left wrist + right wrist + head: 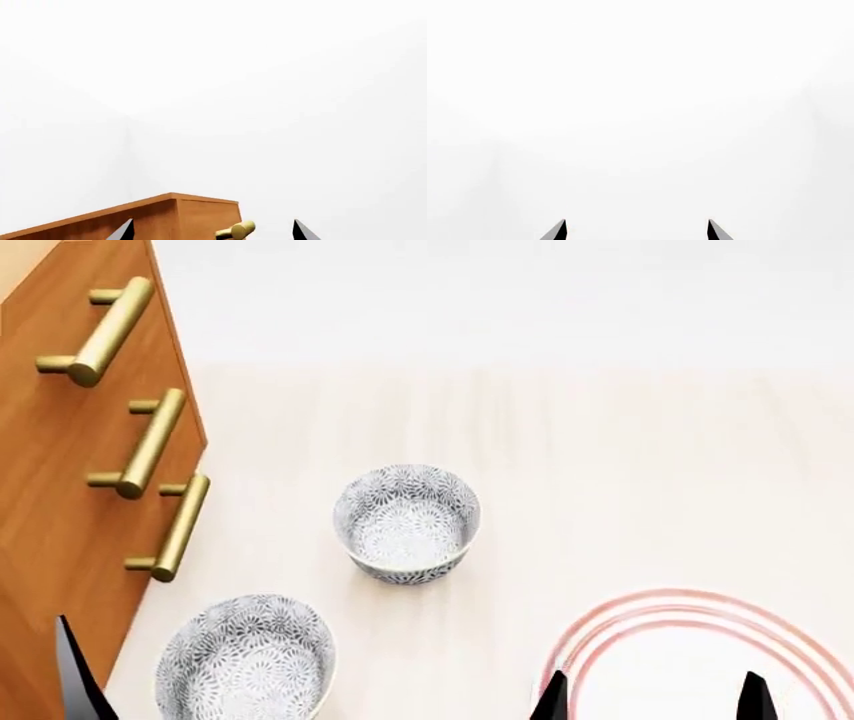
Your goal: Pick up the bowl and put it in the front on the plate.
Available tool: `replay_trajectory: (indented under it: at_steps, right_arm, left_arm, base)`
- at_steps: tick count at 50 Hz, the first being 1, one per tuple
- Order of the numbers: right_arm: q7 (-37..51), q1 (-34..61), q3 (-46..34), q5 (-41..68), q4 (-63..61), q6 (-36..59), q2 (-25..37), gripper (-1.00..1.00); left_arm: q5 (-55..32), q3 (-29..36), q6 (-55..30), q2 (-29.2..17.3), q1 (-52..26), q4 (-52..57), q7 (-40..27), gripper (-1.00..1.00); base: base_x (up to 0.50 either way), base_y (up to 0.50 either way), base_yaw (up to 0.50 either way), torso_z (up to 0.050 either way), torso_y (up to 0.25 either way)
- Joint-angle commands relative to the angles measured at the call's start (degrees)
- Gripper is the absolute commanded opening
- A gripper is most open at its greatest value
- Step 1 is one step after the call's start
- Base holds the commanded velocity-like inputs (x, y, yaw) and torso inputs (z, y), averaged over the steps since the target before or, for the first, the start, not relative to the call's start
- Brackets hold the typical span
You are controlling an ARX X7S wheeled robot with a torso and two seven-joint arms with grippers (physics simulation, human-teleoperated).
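Note:
Two alike white bowls with a grey-blue floral pattern stand on the pale table in the head view. One bowl (406,523) is near the middle and the other bowl (247,660) is at the near left. The plate (667,625), white with thin red rings, lies at the near right, partly cut off by the frame. My right gripper (654,698) (636,231) hangs open over the plate's near part, holding nothing. My left gripper (213,231) is open too. Only one of its fingertips (74,670) shows in the head view, left of the nearer bowl.
A wooden cabinet (67,490) with brass bar handles (150,443) stands along the left side. Its top corner (180,215) and one handle (237,231) show in the left wrist view. The right wrist view shows only white background.

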Motion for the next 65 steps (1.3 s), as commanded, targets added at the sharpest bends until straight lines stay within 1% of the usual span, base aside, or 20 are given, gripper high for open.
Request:
replay_trajectory:
  at_steps: [1,16,17,20,27,32,33,36,37,39,40,42,43,45,47,49,53,57,58,65]
  right_arm:
    - [-0.35,0.29,0.92,-1.32,0.82,-0.16,-0.60,1.00]
    - [0.22,0.45,0.39,-1.38,1.01,0.12,-0.16,1.00]
    - [0.17,0.49,0.19,-1.12,0.88,0.46,-0.01,1.00]
    - [0.47,0.57,0.24,-1.40,-0.06,1.75,0.13,1.00]
    - [1.92,3.14,1.26,-1.04,-5.42,8.66,0.88,1.00]
    - [3.02,7.06,2.06,0.51,-10.50,16.97,2.09,1.00]
    - [3.88,8.75,2.28,1.89,-12.44,21.96,2.47,1.00]
    - [4.70,12.54,2.63,2.51,-14.78,27.56,3.15,1.00]
    - [5.04,15.26,2.72,3.49,-15.93,31.11,3.53,1.00]
    - [5.37,18.38,2.76,4.42,-16.57,34.66,3.89,1.00]
    - [5.55,21.67,2.59,5.60,-16.69,38.79,4.26,1.00]
    - [5.20,25.27,1.86,7.00,-16.34,43.69,4.95,1.00]
    - [5.15,28.95,1.48,9.08,-15.12,48.32,5.00,1.00]
    - [5.40,32.32,1.09,11.60,-14.18,54.10,5.25,1.00]
    - [5.83,38.22,0.94,15.56,-10.95,61.70,4.81,1.00]
    - [6.49,41.02,1.31,17.20,-9.45,64.74,4.44,1.00]
    - [5.79,51.30,0.62,21.20,-0.90,73.86,3.44,1.00]
    - [4.80,58.54,-0.92,21.27,8.08,77.14,1.90,1.00]
    - [4.51,62.50,-1.21,20.64,14.29,77.05,0.36,1.00]
    - [2.54,71.45,-3.48,19.69,30.52,79.37,-2.75,1.00]
  left_arm:
    - [2.28,-0.70,0.18,0.86,0.18,0.41,0.62,1.00]
    - [1.93,-0.41,0.10,0.45,0.05,0.37,-0.32,1.00]
    - [0.89,-0.14,1.55,0.02,0.04,0.09,-0.54,1.00]
    - [2.26,0.03,1.57,-0.10,0.30,0.57,-0.73,1.00]
    - [2.91,0.29,2.03,-0.33,0.59,1.20,-1.28,1.00]
    - [3.05,0.57,2.31,-0.46,0.50,1.20,-1.60,1.00]
    - [2.98,0.67,2.27,-0.46,0.54,1.24,-1.58,1.00]
    - [2.89,0.85,2.18,-0.54,0.57,1.31,-1.59,1.00]
    - [2.71,0.92,2.18,-0.59,0.53,1.15,-1.59,1.00]
    - [2.49,0.95,1.90,-0.62,0.44,1.03,-1.55,1.00]
    - [2.15,0.96,1.80,-0.70,0.34,0.87,-1.49,1.00]
    - [1.77,0.94,1.78,-0.83,0.27,0.67,-1.56,1.00]
    - [1.50,0.90,1.61,-0.88,0.24,0.52,-1.54,1.00]
    - [1.38,0.90,1.59,-0.97,0.35,0.47,-1.65,1.00]
    - [1.04,0.87,1.53,-1.07,0.35,0.16,-1.75,1.00]
    - [0.86,0.95,1.37,-1.11,0.30,0.13,-1.71,1.00]
    - [0.10,1.12,0.98,-1.17,0.23,-0.32,-1.63,1.00]
    - [-0.98,1.90,1.21,-1.18,0.08,-1.92,-1.54,1.00]
    - [-0.94,2.29,1.48,-1.14,0.14,-2.41,-1.56,1.00]
    - [-0.88,2.75,1.27,-1.34,0.10,-2.31,-1.49,1.00]
  base:
    - [0.00,0.00,0.00,0.017,-0.250]
    - [0.00,0.00,0.00,0.017,-0.250]
    - [0.00,0.00,0.00,0.000,0.000]
    - [0.00,0.00,0.00,0.000,0.000]
    - [0.00,0.00,0.00,0.000,0.000]
    - [0.00,0.00,0.00,0.000,0.000]
    - [0.00,0.00,0.00,0.000,0.000]
    - [0.00,0.00,0.00,0.000,0.000]
    - [0.00,0.00,0.00,0.000,0.000]
    - [0.00,0.00,0.00,0.000,0.000]
    - [0.00,0.00,0.00,0.000,0.000]
    - [0.00,0.00,0.00,0.000,0.000]
    - [0.00,0.00,0.00,0.000,0.000]
    - [0.00,0.00,0.00,0.000,0.000]
    - [0.00,0.00,0.00,0.000,0.000]
    - [0.00,0.00,0.00,0.000,0.000]
    - [0.00,0.00,0.00,0.000,0.000]
    - [0.00,0.00,0.00,0.000,0.000]
    - [0.00,0.00,0.00,0.000,0.000]
    - [0.00,0.00,0.00,0.000,0.000]
